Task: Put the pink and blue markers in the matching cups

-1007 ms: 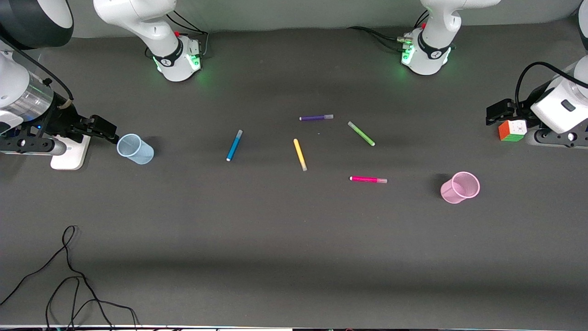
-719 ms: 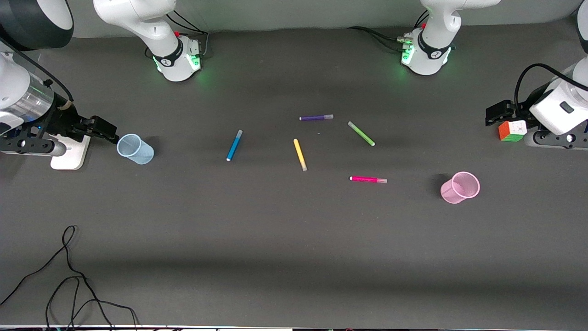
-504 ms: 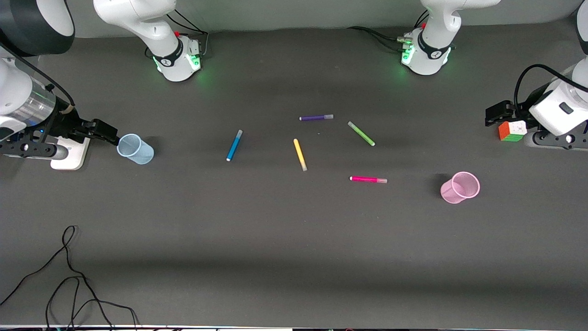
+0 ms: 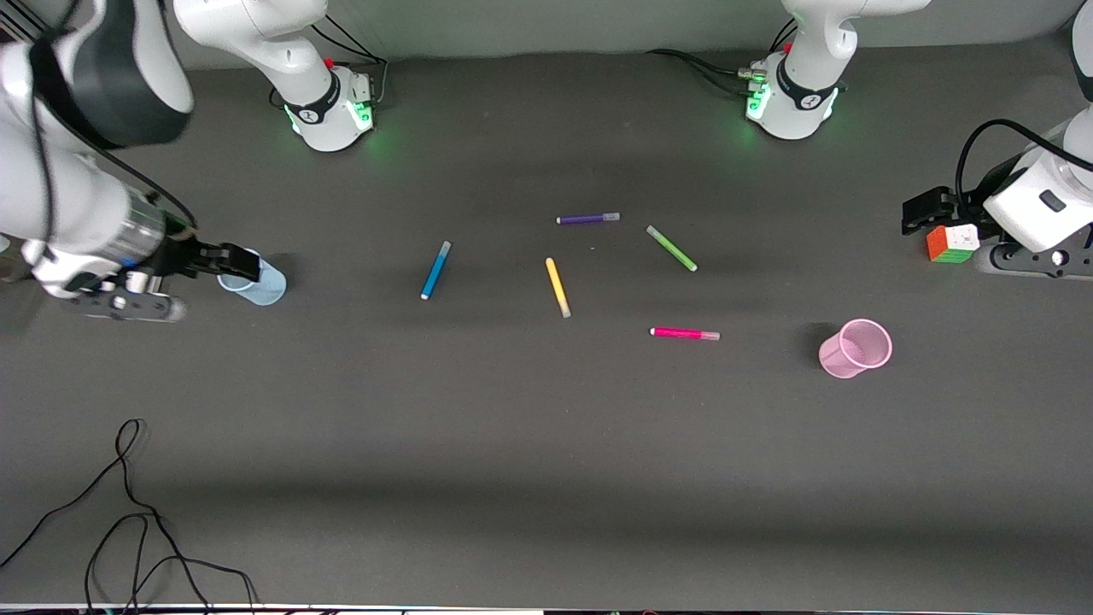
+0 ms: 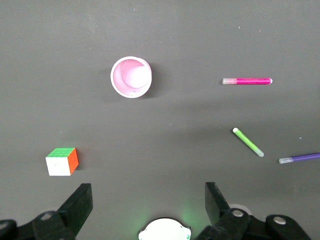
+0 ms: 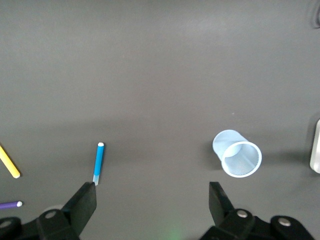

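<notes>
In the front view the right claw point(image 4: 229, 261) covers part of the blue cup point(image 4: 260, 286), so the cup's rim toward that arm's end of the bench is hidden. The left claw point(image 4: 926, 211) overlaps the coloured cube point(image 4: 952, 243), and the arm itself runs off the picture's edge. In the right wrist view the purple pen point(image 6: 10, 205) and the yellow pen point(image 6: 9, 162) are cut off by the edge, as is a pale object point(image 6: 315, 147). The left wrist view cuts the purple pen point(image 5: 300, 158).
</notes>
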Available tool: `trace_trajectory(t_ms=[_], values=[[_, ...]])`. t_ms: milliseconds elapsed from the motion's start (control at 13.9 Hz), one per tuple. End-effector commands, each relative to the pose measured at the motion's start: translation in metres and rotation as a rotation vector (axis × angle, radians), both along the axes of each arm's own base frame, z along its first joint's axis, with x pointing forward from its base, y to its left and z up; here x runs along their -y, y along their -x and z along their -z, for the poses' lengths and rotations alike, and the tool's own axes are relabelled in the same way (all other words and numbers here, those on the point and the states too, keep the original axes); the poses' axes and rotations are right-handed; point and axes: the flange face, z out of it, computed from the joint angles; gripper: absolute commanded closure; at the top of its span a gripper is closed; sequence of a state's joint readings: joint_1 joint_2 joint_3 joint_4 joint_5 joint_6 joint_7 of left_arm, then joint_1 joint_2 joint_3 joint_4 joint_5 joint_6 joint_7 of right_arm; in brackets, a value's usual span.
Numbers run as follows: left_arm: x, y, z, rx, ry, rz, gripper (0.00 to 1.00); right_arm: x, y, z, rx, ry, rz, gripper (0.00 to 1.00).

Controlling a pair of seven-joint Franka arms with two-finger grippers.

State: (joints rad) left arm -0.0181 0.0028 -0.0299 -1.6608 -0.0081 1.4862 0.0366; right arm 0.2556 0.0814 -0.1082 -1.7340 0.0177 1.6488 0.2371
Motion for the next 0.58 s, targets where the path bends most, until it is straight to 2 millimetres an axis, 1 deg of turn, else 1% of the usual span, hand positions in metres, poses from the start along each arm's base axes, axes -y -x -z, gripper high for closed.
trace_trajectory(t_ms=[0,216,288,360,432,504], values=[[0.002,-0.002,-0.003,0.006,-0.004,0.014,0.0,-0.019,-0.01,0.038,-0.071,-0.029,0.027,0.0],[0.002,-0.003,-0.003,0.015,-0.002,0.015,0.0,-0.034,-0.022,0.105,-0.187,-0.103,0.066,0.0],[0.002,-0.004,-0.002,0.012,-0.004,0.014,0.0,-0.046,-0.022,0.133,-0.238,-0.102,0.056,0.0],[0.002,-0.004,0.001,0.007,-0.004,0.015,0.0,-0.06,-0.018,0.157,-0.284,-0.095,0.048,0.0],[0.003,-0.006,0.003,0.003,-0.004,0.017,0.0,-0.071,-0.01,0.18,-0.327,-0.073,0.081,0.0],[0.006,-0.006,0.004,0.001,-0.004,0.023,0.0,-0.084,-0.003,0.198,-0.353,-0.055,0.105,0.0]])
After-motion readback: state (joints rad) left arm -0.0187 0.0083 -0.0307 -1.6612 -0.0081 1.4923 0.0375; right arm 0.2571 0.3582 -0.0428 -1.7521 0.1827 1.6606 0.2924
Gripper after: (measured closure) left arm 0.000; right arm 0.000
